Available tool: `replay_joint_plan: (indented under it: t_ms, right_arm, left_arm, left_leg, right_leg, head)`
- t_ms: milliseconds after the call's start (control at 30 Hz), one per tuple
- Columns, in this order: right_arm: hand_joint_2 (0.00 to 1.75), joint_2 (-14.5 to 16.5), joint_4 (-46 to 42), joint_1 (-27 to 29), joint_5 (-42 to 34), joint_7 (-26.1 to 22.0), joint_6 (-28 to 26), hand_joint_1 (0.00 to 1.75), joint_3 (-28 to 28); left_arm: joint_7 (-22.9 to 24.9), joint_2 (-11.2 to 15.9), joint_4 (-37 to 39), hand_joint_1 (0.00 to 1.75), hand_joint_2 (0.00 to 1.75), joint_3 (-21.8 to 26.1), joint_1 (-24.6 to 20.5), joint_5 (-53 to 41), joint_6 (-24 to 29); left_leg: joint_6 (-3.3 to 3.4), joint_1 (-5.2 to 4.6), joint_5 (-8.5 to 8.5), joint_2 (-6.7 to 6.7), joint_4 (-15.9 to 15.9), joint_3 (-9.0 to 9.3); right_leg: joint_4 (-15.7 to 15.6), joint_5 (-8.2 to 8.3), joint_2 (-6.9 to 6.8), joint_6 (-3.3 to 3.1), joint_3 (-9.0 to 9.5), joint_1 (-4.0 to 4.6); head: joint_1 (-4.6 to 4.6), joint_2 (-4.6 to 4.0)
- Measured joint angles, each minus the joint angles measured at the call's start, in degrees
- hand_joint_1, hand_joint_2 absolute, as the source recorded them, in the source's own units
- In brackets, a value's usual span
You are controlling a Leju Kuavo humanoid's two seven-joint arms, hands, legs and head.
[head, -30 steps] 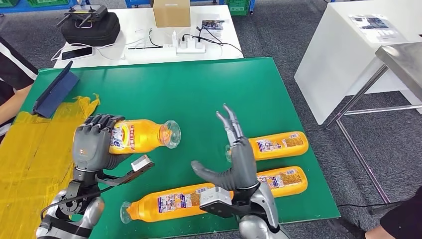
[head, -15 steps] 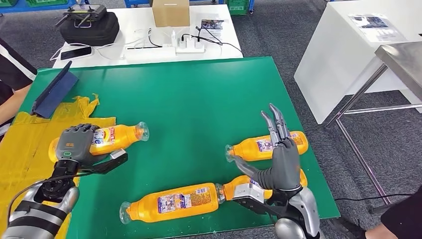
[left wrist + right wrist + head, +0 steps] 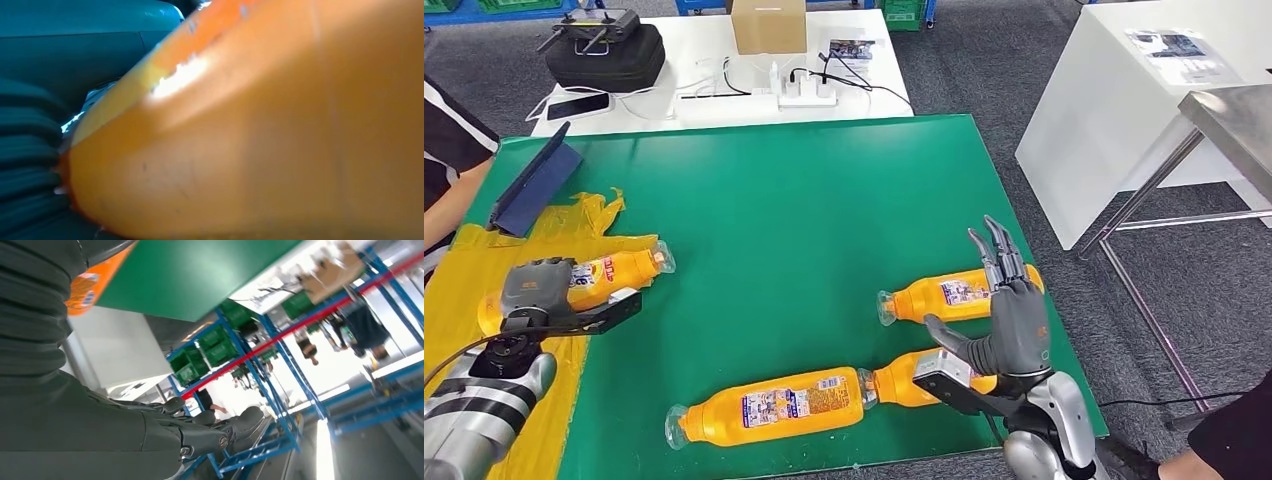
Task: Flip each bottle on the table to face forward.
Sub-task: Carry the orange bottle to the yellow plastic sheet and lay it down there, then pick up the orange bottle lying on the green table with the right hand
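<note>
Since earlier frame, left hand (image 3: pixel 536 290) carries held bottle (image 3: pixel 614 270) outward to yellow sheet (image 3: pixel 484 330), grasp firm for turning. Front bottle (image 3: pixel 774 405) lies on green worktop (image 3: pixel 804 200). Right hand (image 3: pixel 1009 320) released, fingers spread above two right bottles (image 3: pixel 944 293).

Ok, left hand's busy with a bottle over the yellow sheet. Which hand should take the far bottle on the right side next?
Right. The right hand is open, fingers spread, just above the far right bottle. The left hand grips another bottle at the table's opposite edge.
</note>
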Motion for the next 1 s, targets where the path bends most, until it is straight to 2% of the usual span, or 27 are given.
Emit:
replay_joint_plan:
  t_ms: [33,133,167,300,433,600,767,900,1000]
  right_arm:
    - [1.75,-0.44,0.83,-0.25,0.24,0.02,0.38,0.00,-0.23]
    - [1.75,-1.41,2.84,-0.82,0.54,0.04,0.82,0.00,-0.74]
    - [1.75,-1.63,3.34,-0.99,0.61,0.04,0.91,0.00,-0.87]
    - [1.75,-2.34,5.29,-1.93,1.10,0.40,1.46,0.00,-1.22]
    - [1.75,-2.83,8.31,-3.74,2.51,1.29,1.51,0.00,-1.52]
    - [1.75,-3.33,12.57,-6.47,2.74,1.57,1.95,0.00,-1.55]
    - [1.75,-4.03,15.02,-7.22,2.66,1.57,1.91,0.00,-2.06]
    - [1.75,-4.20,15.37,-6.65,2.43,1.45,1.85,0.00,-2.92]
    - [1.75,-4.20,14.35,-4.84,1.52,0.62,2.10,0.00,-4.16]
  left_arm:
    - [0.00,-0.24,0.84,0.56,1.75,-0.03,-0.42,-0.19,-0.08]
    - [-0.05,-0.86,2.83,0.05,1.75,-0.08,-1.24,-0.33,-0.12]
    - [-0.22,-1.01,3.37,0.00,1.75,-0.09,-1.44,-0.28,-0.26]
    - [-2.55,-1.49,5.19,0.00,1.75,-0.14,-2.20,0.09,-2.30]
    - [-4.43,-1.74,6.78,0.00,0.00,-0.25,-3.17,0.16,-5.76]
    - [-6.85,-1.58,8.68,0.00,0.00,-0.96,-4.74,0.33,-11.04]
    - [-5.24,-2.27,9.10,0.00,0.00,-1.15,-4.84,1.77,-7.91]
    - [-4.97,-3.77,8.40,0.00,1.75,-1.14,-4.29,4.90,-1.76]
    - [-6.31,-5.18,3.79,0.00,1.75,-0.72,-2.17,9.76,4.06]
  left_leg:
    - [0.00,-0.01,0.00,0.00,0.00,0.00]
    - [0.00,-0.02,0.00,0.00,0.00,-0.01]
    - [0.00,-0.02,0.00,0.00,0.00,-0.01]
    - [0.00,-0.01,0.00,0.01,0.00,0.00]
    - [0.00,-0.01,0.00,0.00,0.00,0.01]
    - [0.03,-0.02,0.02,-0.04,-0.01,0.13]
    - [0.04,-0.04,0.03,-0.09,0.00,0.17]
    - [0.05,-0.05,0.04,-0.09,0.01,0.17]
    - [0.06,-0.08,0.03,-0.10,0.02,0.10]
  right_leg:
    - [0.00,0.00,0.00,0.00,0.00,-0.01]
    - [0.00,0.01,0.00,0.01,-0.01,-0.01]
    - [0.00,0.01,0.00,0.01,-0.01,-0.01]
    - [0.01,0.00,0.00,0.01,0.00,0.01]
    - [0.01,0.00,0.00,0.01,0.05,0.01]
    - [0.00,0.00,-0.02,0.01,0.19,0.00]
    - [-0.01,0.00,-0.05,0.02,0.21,-0.02]
    - [-0.01,0.02,-0.05,0.04,0.19,-0.04]
    - [0.00,0.02,-0.05,0.05,0.19,-0.06]
  head:
    - [-0.01,0.00]
    - [-0.01,0.00]
    - [-0.01,0.00]
    - [-0.01,0.00]
    - [-0.01,0.00]
    - [-0.01,0.00]
    - [-0.01,0.00]
    - [0.00,0.00]
    - [-0.01,0.00]
